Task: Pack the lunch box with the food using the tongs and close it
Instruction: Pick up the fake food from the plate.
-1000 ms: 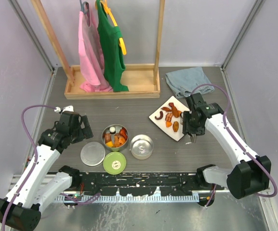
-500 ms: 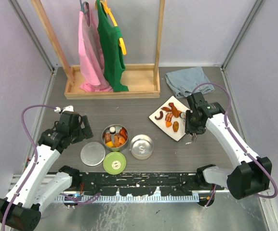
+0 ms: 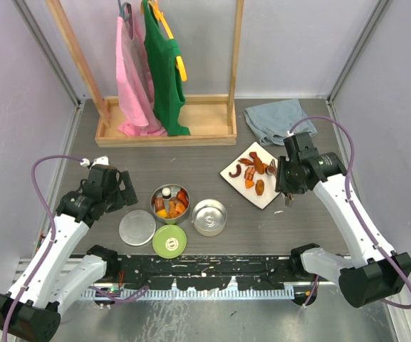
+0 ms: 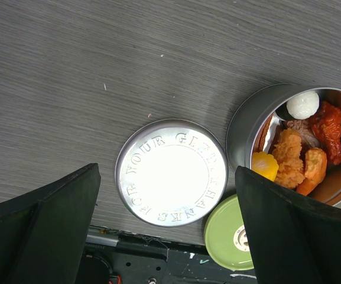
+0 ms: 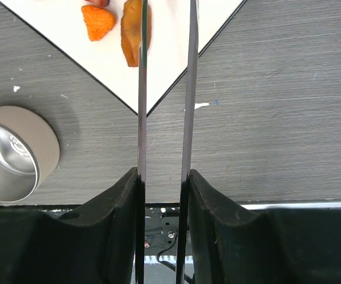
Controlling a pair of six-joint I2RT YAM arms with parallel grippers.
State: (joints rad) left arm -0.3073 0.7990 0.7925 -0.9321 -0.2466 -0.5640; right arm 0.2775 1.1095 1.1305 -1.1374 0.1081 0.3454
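- the right jaws are clamped on the tongs (image 5: 142, 118); in the right wrist view the two thin arms of the tongs run straight up between the two black fingers (image 5: 123, 195), which press on them from both sides.
- the arms of the tongs are close together but not touching, and they reach over the near corner of the white plate (image 3: 266, 199).
- the left arm of the tongs lies across a brown piece (image 5: 132, 35) on the plate, with an orange piece (image 5: 98, 13) just beside it.
- more food (image 3: 251, 171) lies on the plate, at the right side of the surface (image 3: 191, 164).
- the left jaws are wide apart and hold nothing; they hang above the steel lid (image 4: 170, 171), which lies flat on the surface.
- the open tin (image 3: 171, 201) with orange, red and brown pieces and one white ball (image 4: 303, 105) stands just right of the steel lid.
- the green lid (image 3: 169, 241) lies just in front of this tin, at the near edge.
- the second tin (image 3: 209, 216) stands open just to the right of the first one, between it and the plate; no food shows in it.
- a grey-blue cloth (image 3: 276, 120) lies behind the plate.
- a wooden rack (image 3: 166, 132) with a pink garment (image 3: 130, 71) and a green garment (image 3: 164, 64) stands at the far side.
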